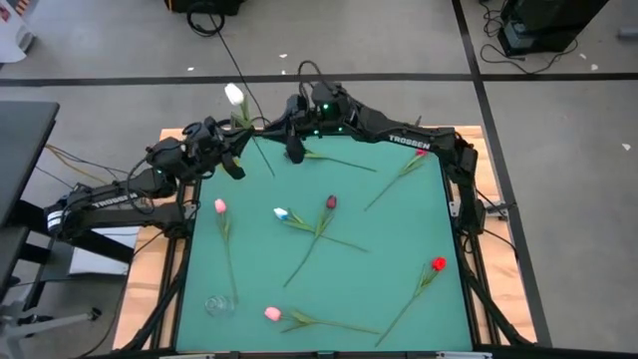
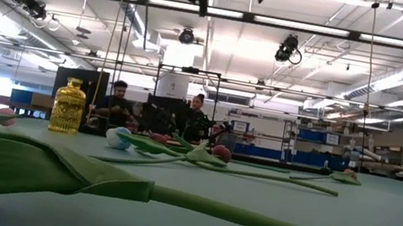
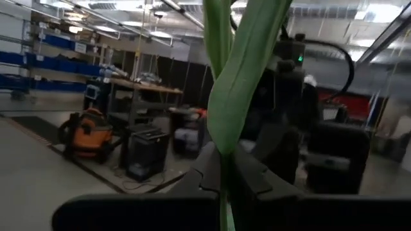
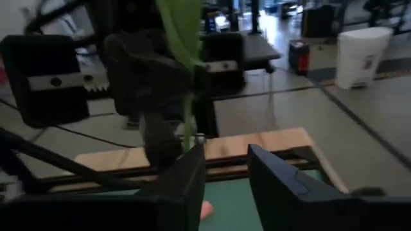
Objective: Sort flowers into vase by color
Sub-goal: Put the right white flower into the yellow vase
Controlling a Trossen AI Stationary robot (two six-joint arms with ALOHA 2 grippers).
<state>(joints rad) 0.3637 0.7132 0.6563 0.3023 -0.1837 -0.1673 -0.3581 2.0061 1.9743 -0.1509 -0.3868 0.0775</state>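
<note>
A white tulip, head and long stem, is up in the air over the table's far edge. My left gripper is shut on it; in the left wrist view its leaf rises in front of the gripper. My right gripper hovers open just to the right, facing the left one. In the right wrist view the stem runs down past the tip of one finger of that gripper. Other tulips lie flat on the green mat: pink, maroon, red. My left gripper pinches the white tulip's stem between its two fingers, just below the leaf. The fingers point about level and lie across the stem. The tulip stands nearly upright in the hold, lifted clear of the table. Of my right gripper, I cannot tell whether its fingertip touches the stem.
More tulips lie on the mat: a pale one mid-table, pink near the front edge, another far right. A clear glass stands front left. A gold vase shows in the low view, people beyond it.
</note>
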